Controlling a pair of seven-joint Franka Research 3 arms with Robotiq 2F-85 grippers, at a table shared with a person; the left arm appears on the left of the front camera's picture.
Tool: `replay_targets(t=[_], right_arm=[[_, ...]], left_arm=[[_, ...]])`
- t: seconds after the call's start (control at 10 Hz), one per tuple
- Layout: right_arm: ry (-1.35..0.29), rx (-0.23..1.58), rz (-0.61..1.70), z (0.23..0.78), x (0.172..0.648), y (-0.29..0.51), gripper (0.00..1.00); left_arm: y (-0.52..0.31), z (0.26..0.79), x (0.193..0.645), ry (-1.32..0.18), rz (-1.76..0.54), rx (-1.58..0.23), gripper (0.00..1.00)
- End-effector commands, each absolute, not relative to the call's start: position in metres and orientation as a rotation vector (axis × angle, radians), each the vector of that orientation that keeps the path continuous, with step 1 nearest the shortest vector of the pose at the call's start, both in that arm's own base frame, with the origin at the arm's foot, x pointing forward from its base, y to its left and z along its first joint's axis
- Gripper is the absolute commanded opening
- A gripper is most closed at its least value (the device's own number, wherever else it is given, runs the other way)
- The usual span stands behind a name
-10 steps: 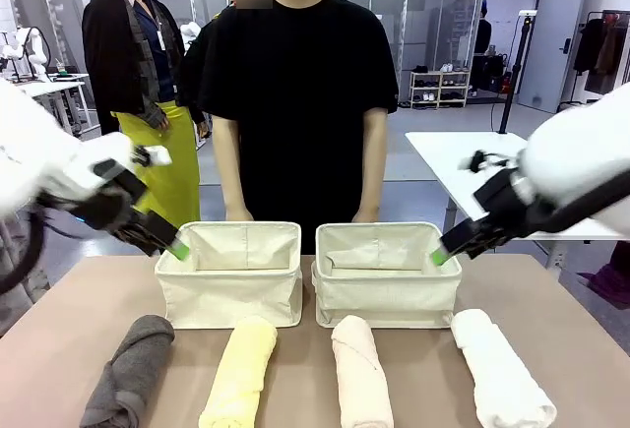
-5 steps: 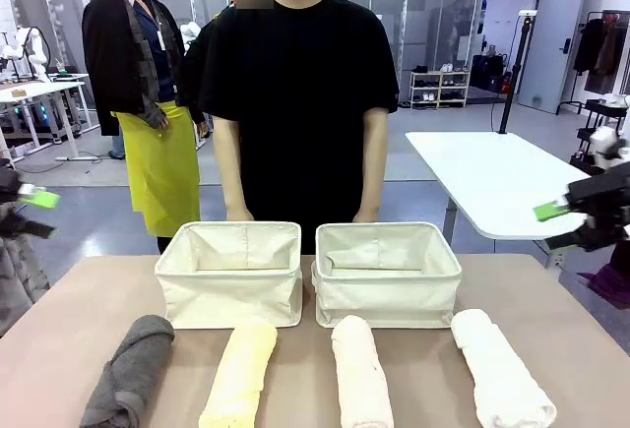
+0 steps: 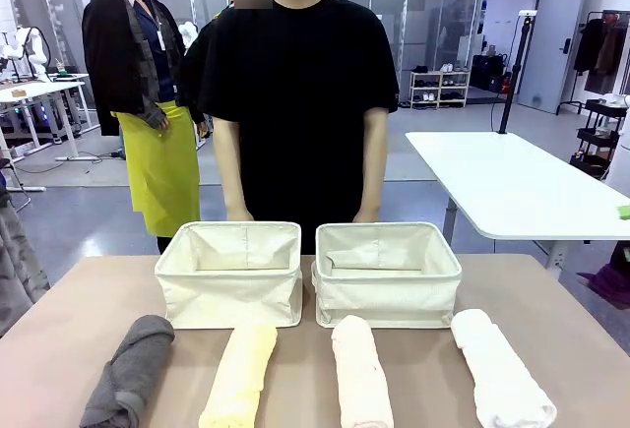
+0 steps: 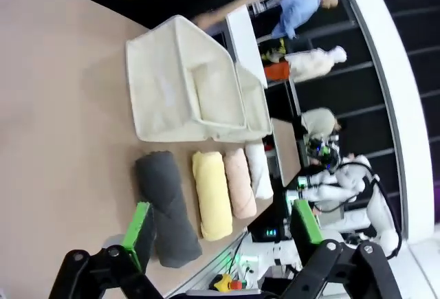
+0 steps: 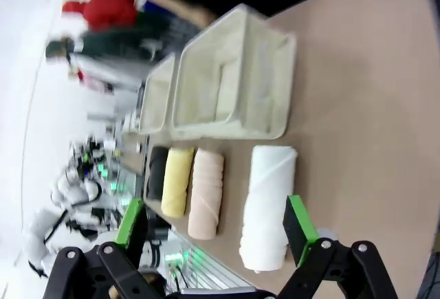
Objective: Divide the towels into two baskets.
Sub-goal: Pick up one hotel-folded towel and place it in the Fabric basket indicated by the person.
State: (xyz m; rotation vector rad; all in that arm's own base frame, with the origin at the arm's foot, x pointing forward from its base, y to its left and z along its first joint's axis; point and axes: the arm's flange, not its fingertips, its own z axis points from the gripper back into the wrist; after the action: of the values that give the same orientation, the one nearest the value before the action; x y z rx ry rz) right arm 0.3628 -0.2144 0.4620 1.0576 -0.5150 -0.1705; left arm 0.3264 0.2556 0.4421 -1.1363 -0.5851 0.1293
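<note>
Gaping wide in its own wrist view, the left gripper [image 4: 221, 223] has its green pads far apart with nothing between them, and it hangs well off the table [image 3: 59, 330]. The right gripper [image 5: 214, 218] is likewise spread wide and bare, and also well clear of the tabletop. Along the near edge of the table lie four rolls in a row, each pointing away from the robot. From the robot's left they are the dark grey towel [image 3: 128, 369], slightly slumped and angled; the pale yellow towel [image 3: 239, 374]; the pale peach towel [image 3: 361, 369]; and the white towel [image 3: 500, 369], angled a little outward. The rolls lie apart from one another, all outside the bins. Just beyond them stand the left basket [image 3: 228, 295] and the right basket [image 3: 387, 300], cream canvas, side by side with a narrow gap between them. At the far side stands a person [image 3: 295, 103] in a black T-shirt, one hand [image 3: 239, 214] just behind the left basket's far rim and the other hand [image 3: 365, 215] behind the right basket's.
</note>
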Motion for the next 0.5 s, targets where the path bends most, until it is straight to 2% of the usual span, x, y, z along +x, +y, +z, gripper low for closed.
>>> replay_targets(t=[0.0,0.4], right_arm=[[-0.581,1.07,-0.247,0.463,0.352,-0.24,1.0],[-0.627,1.051,-0.347,0.459,0.332,-0.273,1.0]], left_arm=[[0.252,0.452,0.321,-0.617,0.138,-1.125,1.0],[0.248,0.454,0.317,-0.623,0.179,-1.088,1.0]])
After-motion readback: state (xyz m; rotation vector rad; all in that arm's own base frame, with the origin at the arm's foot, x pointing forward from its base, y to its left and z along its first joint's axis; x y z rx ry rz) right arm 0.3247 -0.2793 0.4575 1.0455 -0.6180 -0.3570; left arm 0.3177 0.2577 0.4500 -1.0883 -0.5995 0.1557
